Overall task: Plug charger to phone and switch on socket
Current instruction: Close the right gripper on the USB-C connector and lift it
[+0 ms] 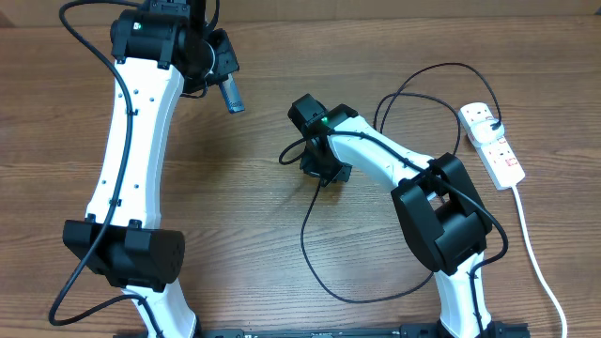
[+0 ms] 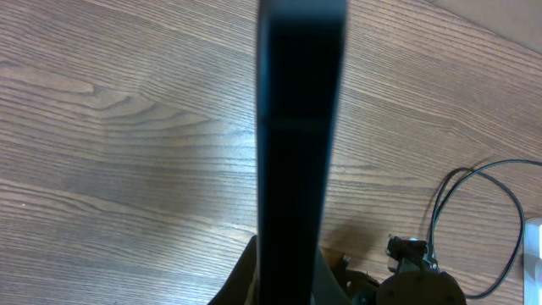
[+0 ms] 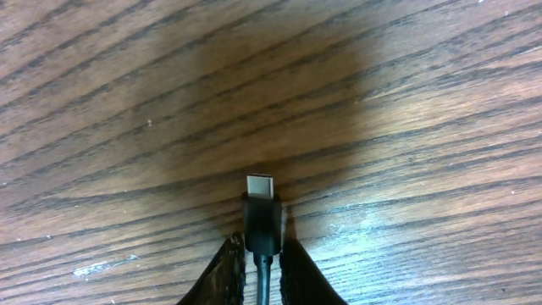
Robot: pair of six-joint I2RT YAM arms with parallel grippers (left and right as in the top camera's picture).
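Observation:
My left gripper (image 1: 218, 73) is shut on the phone (image 1: 232, 97) and holds it above the table at the back left. In the left wrist view the phone (image 2: 301, 127) shows edge-on as a dark bar between the fingers (image 2: 296, 284). My right gripper (image 1: 319, 167), at mid table, is part open around the charger's small plug tip (image 3: 261, 185), which sticks out past the fingers (image 3: 262, 258) just above the wood. The charger's thin black cable (image 1: 319, 272) loops across the table to a black plug (image 1: 495, 127) at the white socket (image 1: 498, 150) on the right.
The socket's thick white cord (image 1: 540, 263) runs down the right side toward the front edge. The black cable lies in wide loops in front of and behind the right arm. The right gripper and the cable (image 2: 474, 178) show low right in the left wrist view.

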